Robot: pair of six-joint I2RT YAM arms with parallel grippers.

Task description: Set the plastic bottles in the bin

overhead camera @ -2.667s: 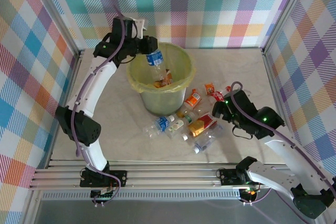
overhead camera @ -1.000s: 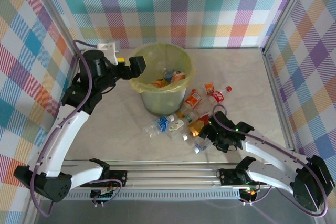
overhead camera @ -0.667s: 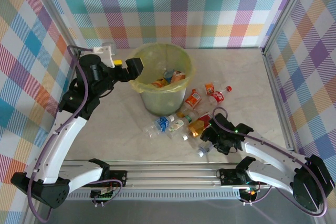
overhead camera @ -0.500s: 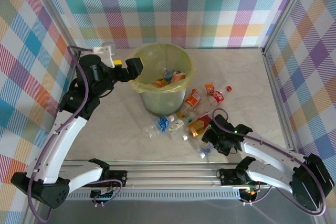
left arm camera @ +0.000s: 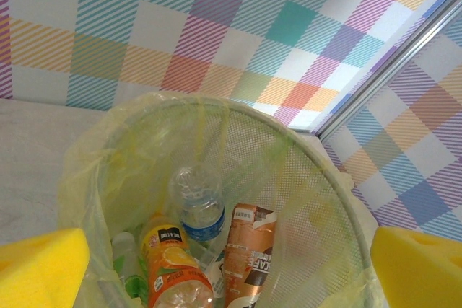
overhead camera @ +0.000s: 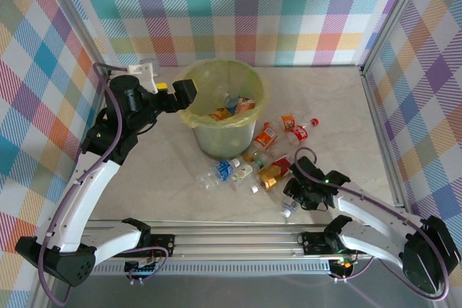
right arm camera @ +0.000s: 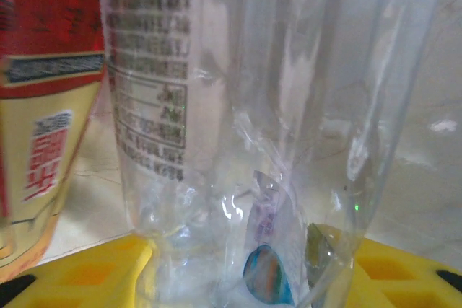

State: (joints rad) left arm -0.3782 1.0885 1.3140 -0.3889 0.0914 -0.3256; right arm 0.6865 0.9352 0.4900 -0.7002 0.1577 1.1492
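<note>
- Clear bottle [right arm camera: 289,106] pinched between yellow pads [right arm camera: 72,272] of right gripper [right arm camera: 245,272], low over table [overhead camera: 166,171], beside remaining bottle pile [overhead camera: 253,167].
- Several bottles [left arm camera: 195,214] lying inside bin [overhead camera: 253,84].
- Left gripper [left arm camera: 229,268] spread wide, empty, above bin.

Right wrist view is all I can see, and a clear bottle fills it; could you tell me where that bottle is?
Observer: The bottle is at the near edge of the pile, between the fingers of the right gripper.
Operator: Where is the bin from there, please?
Observer: The bin stands beyond the pile, farther back and to the left.
Operator: Is the left gripper in the way?
Observer: The left gripper hangs open at the bin's left rim.
</note>
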